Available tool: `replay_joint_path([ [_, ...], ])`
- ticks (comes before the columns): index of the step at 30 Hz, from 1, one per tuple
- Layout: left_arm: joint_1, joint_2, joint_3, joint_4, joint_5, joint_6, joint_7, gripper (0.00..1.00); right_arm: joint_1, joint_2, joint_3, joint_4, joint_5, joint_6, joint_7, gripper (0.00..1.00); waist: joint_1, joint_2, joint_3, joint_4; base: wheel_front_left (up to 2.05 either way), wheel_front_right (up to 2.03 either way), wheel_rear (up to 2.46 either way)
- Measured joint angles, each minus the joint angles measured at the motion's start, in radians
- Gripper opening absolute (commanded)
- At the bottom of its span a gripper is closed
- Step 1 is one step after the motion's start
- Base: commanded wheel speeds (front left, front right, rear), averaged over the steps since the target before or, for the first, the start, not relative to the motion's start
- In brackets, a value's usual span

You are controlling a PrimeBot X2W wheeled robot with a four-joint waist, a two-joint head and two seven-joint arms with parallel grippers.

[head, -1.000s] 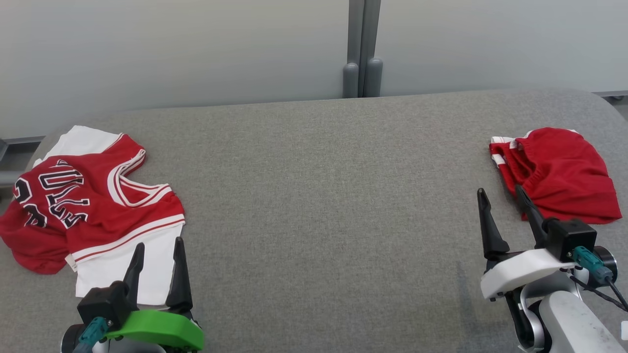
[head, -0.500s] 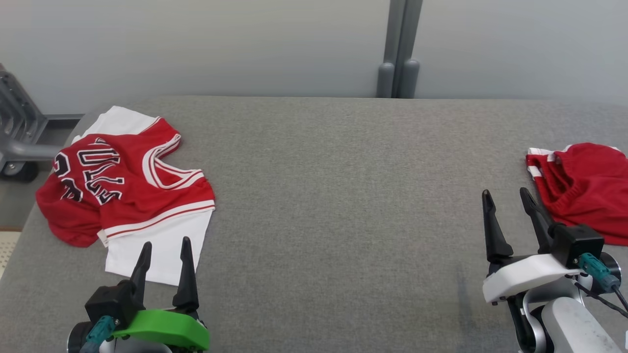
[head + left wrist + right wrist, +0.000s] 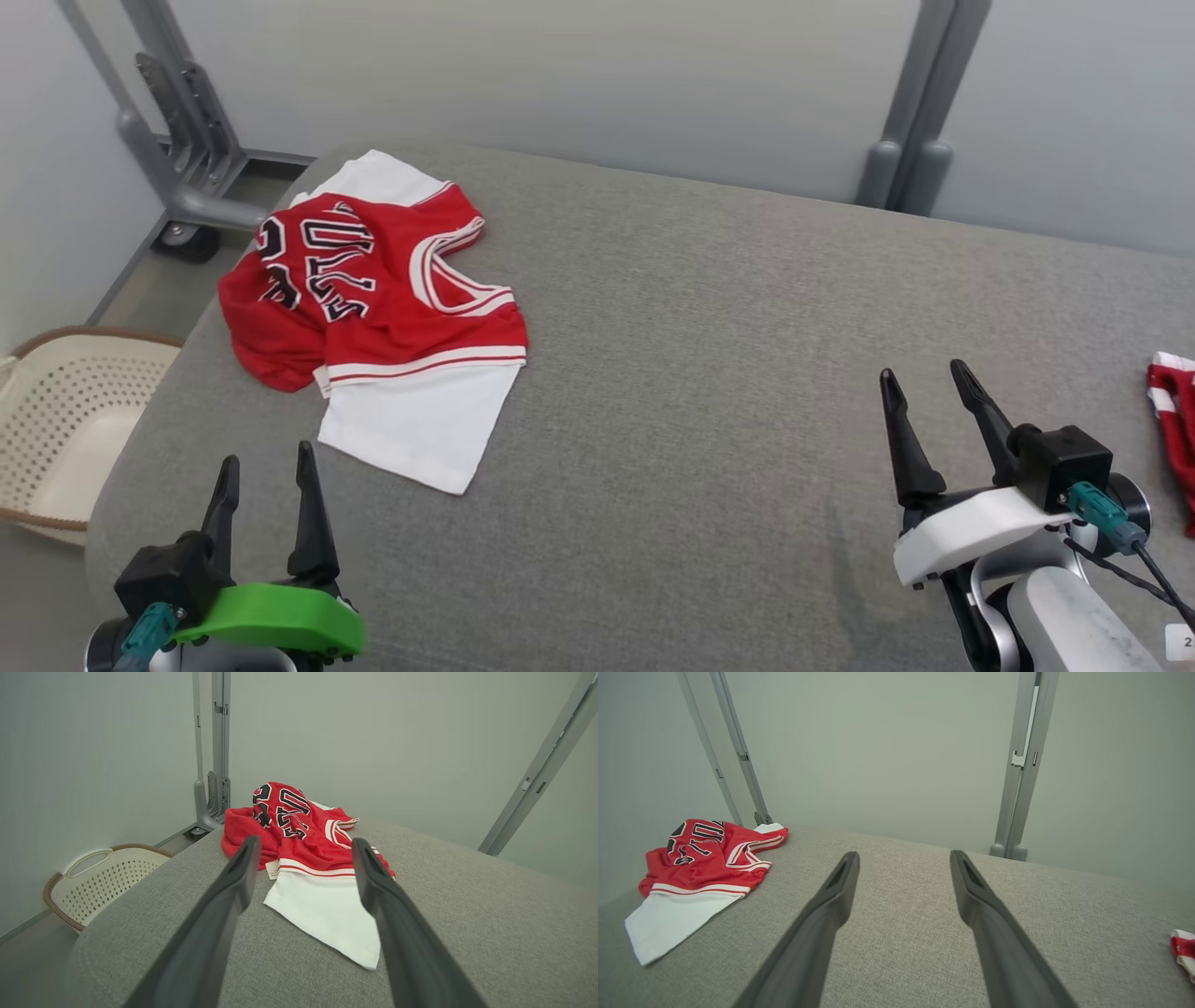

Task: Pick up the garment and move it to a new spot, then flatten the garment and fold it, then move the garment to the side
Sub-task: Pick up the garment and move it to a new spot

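Here, a grey fabric surface (image 3: 709,355) sits before pale wall panels with grey posts (image 3: 920,112). The red jersey (image 3: 373,299) lies crumpled at its far left corner on a white cloth (image 3: 411,434); its black lettering is folded, unreadable. A cream perforated basket (image 3: 56,420) stands on the floor. Left hand (image 3: 266,454) and right hand (image 3: 922,370) hover with fingers apart, holding nothing.

place: test room | cues: plain partition walls (image 3: 560,75), metal frame posts (image 3: 924,84), fabric-topped table (image 3: 700,373), laundry basket (image 3: 56,411)
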Motion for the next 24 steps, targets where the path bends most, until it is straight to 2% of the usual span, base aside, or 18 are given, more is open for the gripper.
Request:
replay_joint_path([
  [7,0.000,-0.003,-0.047,-0.005,0.004,0.000,0.000,1.00,0.006,0.000,-0.036,-0.008,0.002,-0.003,0.000,1.00,0.0000,0.0000,-0.001,0.094,0.00,0.00,0.00],
  [12,0.000,-0.007,-0.028,-0.005,0.002,0.000,0.000,1.00,0.008,0.005,-0.019,-0.014,0.000,-0.003,0.003,1.00,0.0000,0.0000,0.003,0.158,0.00,0.00,0.00],
  [16,-0.001,-0.008,-0.028,-0.016,-0.017,0.000,0.000,1.00,0.008,0.005,-0.018,-0.023,-0.006,-0.003,0.003,1.00,0.0000,0.0000,0.014,0.164,0.00,0.00,0.00],
  [24,-0.053,-0.010,0.003,-0.024,-0.068,-0.010,0.027,1.00,-0.020,-0.009,-0.013,-0.058,-0.046,-0.003,0.021,1.00,0.0000,0.0000,0.036,0.129,0.00,0.00,0.00],
])
